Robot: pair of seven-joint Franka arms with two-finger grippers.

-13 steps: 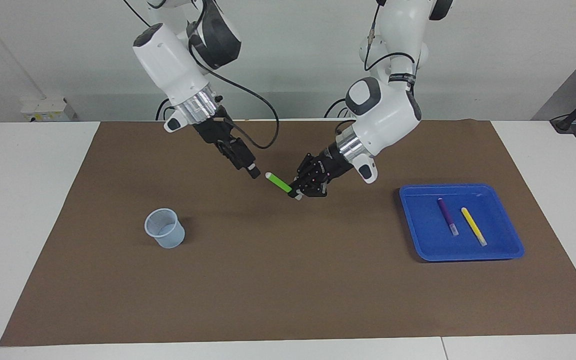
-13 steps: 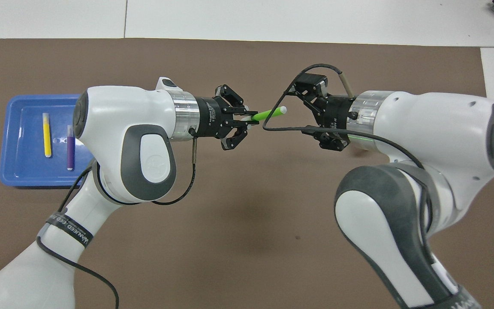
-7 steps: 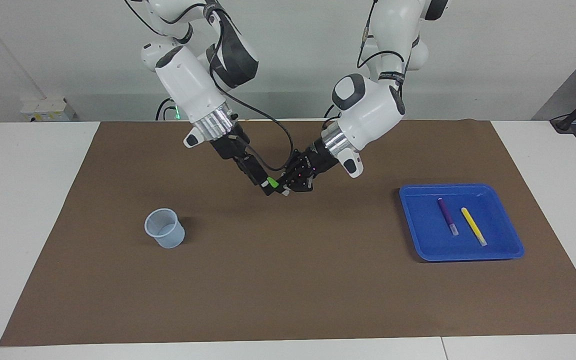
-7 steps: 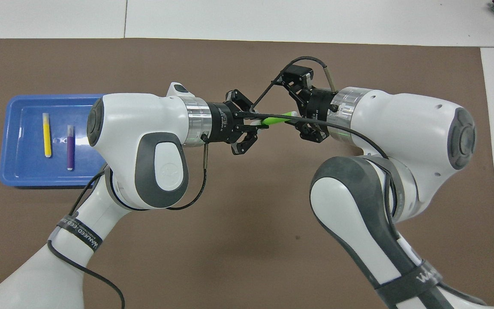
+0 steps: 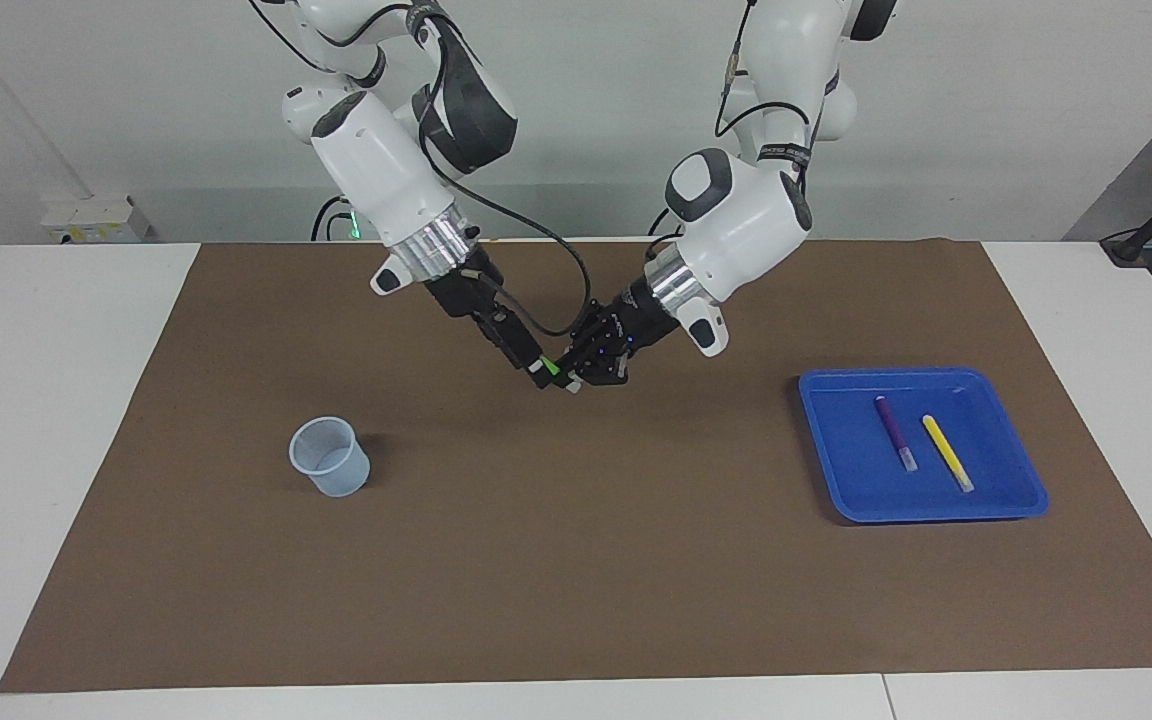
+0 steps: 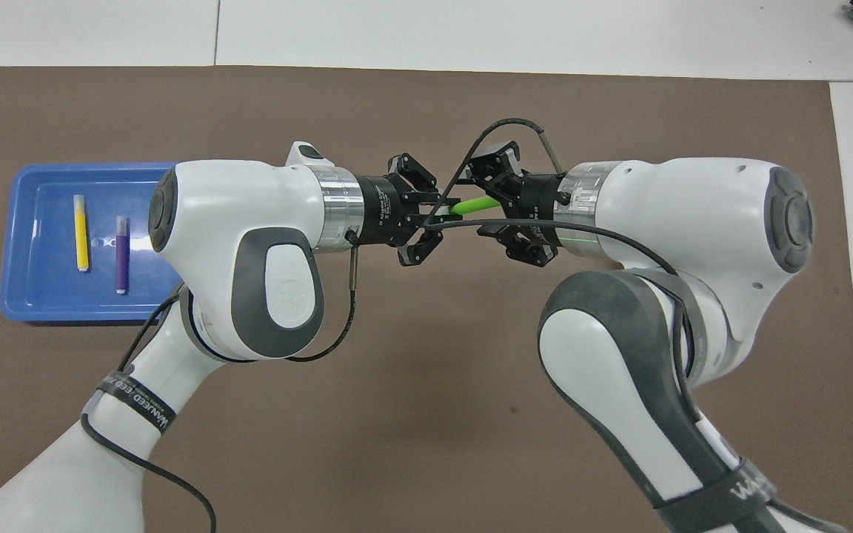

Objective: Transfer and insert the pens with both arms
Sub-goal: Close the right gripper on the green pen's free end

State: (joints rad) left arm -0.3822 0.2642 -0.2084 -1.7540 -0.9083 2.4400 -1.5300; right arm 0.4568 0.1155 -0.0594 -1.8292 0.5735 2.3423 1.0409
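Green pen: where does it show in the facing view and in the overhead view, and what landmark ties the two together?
Facing view: green pen, a short sliver between the two tools, mid-mat.
Overhead view: green pen between the same tools, upper centre.
Shared landmark: blue tray, toward the left arm's end.

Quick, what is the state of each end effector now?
Left end effector: shut on the green pen.
Right end effector: around the pen's other end; grip cannot be told.

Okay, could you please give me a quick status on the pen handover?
Left gripper shut on green pen, over mid-mat. Right gripper around pen's free end, grip cannot be told. Purple pen and yellow pen in blue tray. Path to cup unobstructed.
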